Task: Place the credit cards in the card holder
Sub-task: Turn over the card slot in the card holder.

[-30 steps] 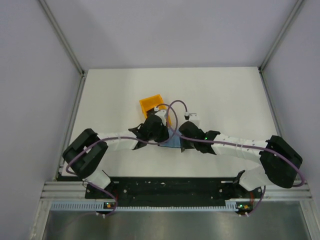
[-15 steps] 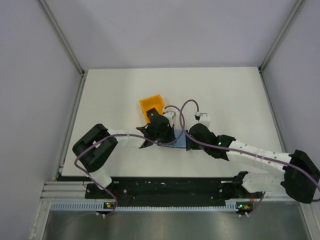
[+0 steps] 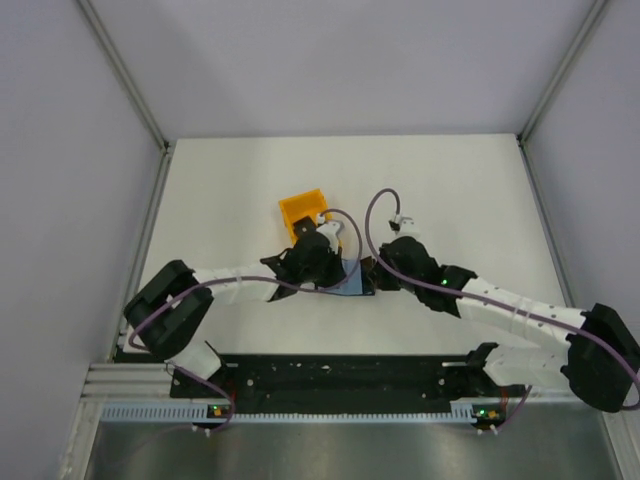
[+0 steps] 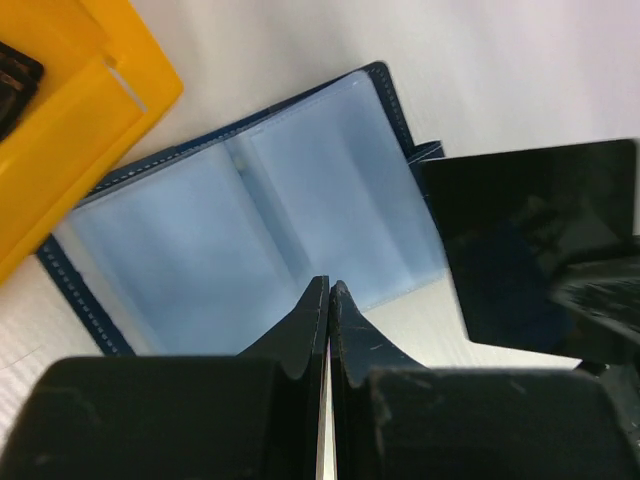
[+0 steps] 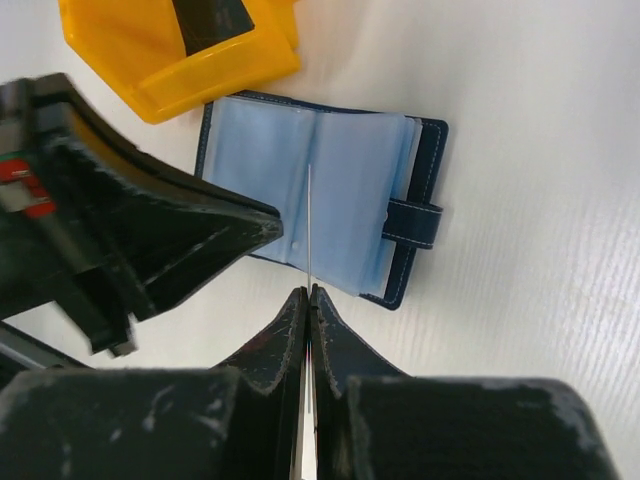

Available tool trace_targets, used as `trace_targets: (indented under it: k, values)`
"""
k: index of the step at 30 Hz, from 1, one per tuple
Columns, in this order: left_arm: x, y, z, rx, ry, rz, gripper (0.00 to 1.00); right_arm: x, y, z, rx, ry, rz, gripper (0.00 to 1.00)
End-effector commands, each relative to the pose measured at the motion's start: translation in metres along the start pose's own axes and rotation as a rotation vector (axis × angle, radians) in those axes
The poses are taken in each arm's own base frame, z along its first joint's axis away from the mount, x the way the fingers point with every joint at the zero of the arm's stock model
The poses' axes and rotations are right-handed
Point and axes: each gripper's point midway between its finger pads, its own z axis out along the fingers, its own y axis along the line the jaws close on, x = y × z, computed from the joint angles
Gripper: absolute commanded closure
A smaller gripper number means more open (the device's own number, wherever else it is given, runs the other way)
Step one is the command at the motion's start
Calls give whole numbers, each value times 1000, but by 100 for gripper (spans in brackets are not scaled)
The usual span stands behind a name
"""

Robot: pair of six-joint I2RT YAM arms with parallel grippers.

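The card holder (image 4: 250, 220) lies open on the table, light-blue sleeves up, navy strap (image 5: 412, 222) at its right. My right gripper (image 5: 309, 291) is shut on a black credit card (image 4: 520, 240). That card stands on edge and shows as a thin pale line (image 5: 310, 220) over the holder's (image 5: 350, 180) middle fold. My left gripper (image 4: 328, 284) is shut, its tips at the near edge of the sleeves. In the top view the holder (image 3: 350, 281) sits between the left gripper (image 3: 336, 270) and the right gripper (image 3: 373, 274).
An orange bin (image 3: 303, 210) stands just beyond the holder, touching its far-left corner (image 5: 190, 60). A dark flat thing (image 5: 210, 18) lies inside; I cannot tell what it is. White table runs out to the right and far side.
The right arm's elbow has swung out to the right while its gripper, with the card, stayed near the holder. The left arm's elbow shifted right, then back left.
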Motion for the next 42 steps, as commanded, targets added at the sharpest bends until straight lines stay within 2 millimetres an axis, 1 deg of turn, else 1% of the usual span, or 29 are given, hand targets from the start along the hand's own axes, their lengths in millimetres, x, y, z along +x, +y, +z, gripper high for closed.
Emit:
trace_targets:
  k: [1,2,3,5,7,10,14,17,23,25,29,33,34,37,42]
  values:
    - [-29,-3,-27,-25,-119,26,100,-9,24,14,-116,-3,2,100]
    - [-30,-2,-32,-28,-128,31,100,-8,26,16,-127,3,1,100]
    - [-33,5,-34,-67,-147,34,100,-9,28,18,-140,2,4,100]
    - [-35,13,-37,-94,-162,38,100,-7,31,23,-160,14,6,100]
    - [-32,20,-33,-112,-148,39,100,-11,35,30,-169,5,15,100]
    - [-32,24,-26,-124,-137,45,100,-13,33,41,-140,10,32,100]
    - [-35,33,-20,-177,-138,41,100,-12,32,56,-109,29,50,100]
    - [-34,42,-20,-212,-143,25,100,-13,29,63,-80,29,74,100]
    - [-32,58,-31,-256,-177,-11,100,-8,19,74,-23,38,144,100]
    - [-29,61,-29,-259,-165,-14,100,-5,15,77,-4,43,162,100]
    - [-26,59,-22,-243,-143,-12,100,2,9,86,28,67,180,100]
    - [-15,59,-17,-234,-103,-19,100,13,6,88,38,107,180,100]
    - [-12,59,-17,-226,-92,-24,100,21,2,86,54,135,177,100]
    - [4,61,-19,-218,-56,-51,100,31,-2,83,54,170,174,100]
    - [42,61,-24,-207,25,-87,100,56,-13,71,57,239,167,100]
